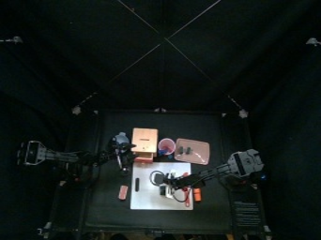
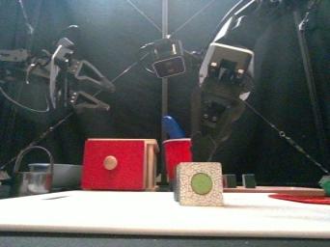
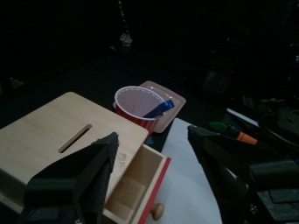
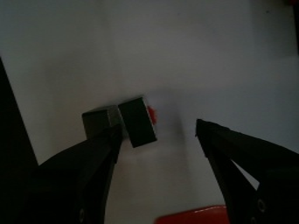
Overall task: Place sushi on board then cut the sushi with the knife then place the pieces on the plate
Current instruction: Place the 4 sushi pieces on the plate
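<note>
**R GRIPPER OVER PIECE ON BOARD: PICK-UP FOR TRAY PENDING**

R gripper (image 4: 159,125): fingers apart, nothing held, hovering above board (image 4: 176,52). One sushi piece (image 4: 139,124) stands on board betw the fingers, close by one of them, not touching as far as visible. Front view: same piece upright, cut face w/ green centre toward front, gripper well above it.

L gripper (image 3: 152,134): fingers apart, empty, hanging just left of box (image 3: 52,144). Looks parked.

Step, my read: sushi is on board and this piece sits apart from any roll, so cutting prob done for it. Step in hand = move pieces to tray (image 1: 194,142). Piece not yet gripped. Next move calls for:
- drop straight down, piece centred betw fingers
- close on its sides w/o tipping it
- lift, then carry back to tray, which lies behind board, right of cup

Counts:
- board 1, box 1, cup 1, tray 1
- blue knife (image 3: 163,106) 1, in cup
- metal pot (image 2: 37,179) 1, far left
- pieces: 1 sure. Top view has small dark shapes near it on board and dark specks on tray, too small to call.
- red item (image 1: 189,195) 1, lying on board along its right edge, poss the red knife, can't confirm
</note>
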Controlling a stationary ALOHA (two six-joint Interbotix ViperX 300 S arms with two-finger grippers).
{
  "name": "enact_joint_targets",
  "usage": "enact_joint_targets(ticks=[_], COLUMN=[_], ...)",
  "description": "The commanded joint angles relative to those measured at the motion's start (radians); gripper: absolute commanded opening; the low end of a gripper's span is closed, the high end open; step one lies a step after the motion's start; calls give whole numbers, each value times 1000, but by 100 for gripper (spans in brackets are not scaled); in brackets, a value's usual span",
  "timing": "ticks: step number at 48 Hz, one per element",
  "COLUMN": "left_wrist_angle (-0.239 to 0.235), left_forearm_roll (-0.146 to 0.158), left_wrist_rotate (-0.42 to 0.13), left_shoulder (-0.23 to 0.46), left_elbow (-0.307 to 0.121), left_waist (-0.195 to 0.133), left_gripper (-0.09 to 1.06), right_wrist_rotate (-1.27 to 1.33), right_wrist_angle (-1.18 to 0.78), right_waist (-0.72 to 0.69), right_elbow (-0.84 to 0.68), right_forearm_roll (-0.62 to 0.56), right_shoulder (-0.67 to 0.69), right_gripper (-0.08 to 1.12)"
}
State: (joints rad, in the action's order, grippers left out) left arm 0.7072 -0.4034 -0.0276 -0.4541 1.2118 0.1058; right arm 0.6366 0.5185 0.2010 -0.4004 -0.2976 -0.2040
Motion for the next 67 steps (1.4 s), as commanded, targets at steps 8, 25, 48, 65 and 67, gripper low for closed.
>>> enact_joint_targets(ticks=[8, 25, 48, 65, 67], left_wrist_angle=[3, 3, 3, 6, 3], left_forearm_roll=[-3, -12, -9, 6, 9], left_wrist_rotate=[-2, -2, -2, -3, -3], left_shoulder=[-2, -2, -2, -2, -2], left_elbow=[-8, -3, -6, -8, -8], left_waist=[0, 0, -2, -3, -6], left_gripper=[96, 96, 96, 96, 96], right_wrist_rotate=[-2, 26, 400, 862, 893], right_wrist_angle=[-12, 71, 282, 290, 281], right_waist=[-5, -51, -209, -368, -382], right_elbow=[49, -11, -334, -483, -489], right_forearm_roll=[-12, -2, -8, -167, -192], right_shoulder=[-23, 77, 497, 554, 548], right_gripper=[75, 55, 55, 55, 55])
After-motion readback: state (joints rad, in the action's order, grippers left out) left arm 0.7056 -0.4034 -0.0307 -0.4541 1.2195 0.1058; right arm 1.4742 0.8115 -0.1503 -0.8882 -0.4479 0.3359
